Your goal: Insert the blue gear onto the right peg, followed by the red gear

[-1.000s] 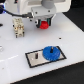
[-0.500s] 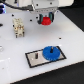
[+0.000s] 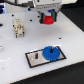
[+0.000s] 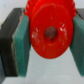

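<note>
The red gear [image 3: 48,20] hangs in my gripper [image 3: 48,19] high above the table at the back of the exterior view. In the wrist view the red gear [image 4: 50,34] sits between the two fingers [image 4: 20,40], clamped on both sides, its dark centre hole facing the camera. The blue gear [image 3: 50,53] lies flat on the grey black-rimmed base plate [image 3: 35,59], at the plate's end towards the exterior view's right. The right peg sticks up through the blue gear's centre hole. The plate's other thin pin [image 3: 37,56] stands free beside the blue gear.
A small tan and white block-like object [image 3: 19,27] stands at the back on the exterior view's left. A dark blue piece [image 3: 2,23] lies near the left edge. The table is white.
The gripper has risen with the red gear and shifted slightly; the blue gear stays on the plate.
</note>
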Motion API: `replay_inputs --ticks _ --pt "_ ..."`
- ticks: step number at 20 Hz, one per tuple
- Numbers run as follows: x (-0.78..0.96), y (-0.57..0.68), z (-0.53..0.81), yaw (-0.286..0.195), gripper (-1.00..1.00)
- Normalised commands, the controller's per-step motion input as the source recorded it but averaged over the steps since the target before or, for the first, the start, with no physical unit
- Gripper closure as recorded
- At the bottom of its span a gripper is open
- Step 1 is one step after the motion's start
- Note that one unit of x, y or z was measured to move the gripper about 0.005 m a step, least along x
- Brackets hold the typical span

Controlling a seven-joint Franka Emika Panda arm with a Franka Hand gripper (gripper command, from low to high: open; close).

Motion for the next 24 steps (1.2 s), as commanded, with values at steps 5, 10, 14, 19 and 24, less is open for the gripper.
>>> replay_inputs --ticks 5,10,14,19,24 --pt "0.77 -0.1 0.32 0.0 1.0" --pt "0.79 -0.11 0.23 0.0 1.0" --pt "0.8 -0.15 0.21 0.0 1.0" --pt "0.8 -0.17 0.13 0.0 1.0" --pt "0.7 -0.13 0.06 0.0 1.0"
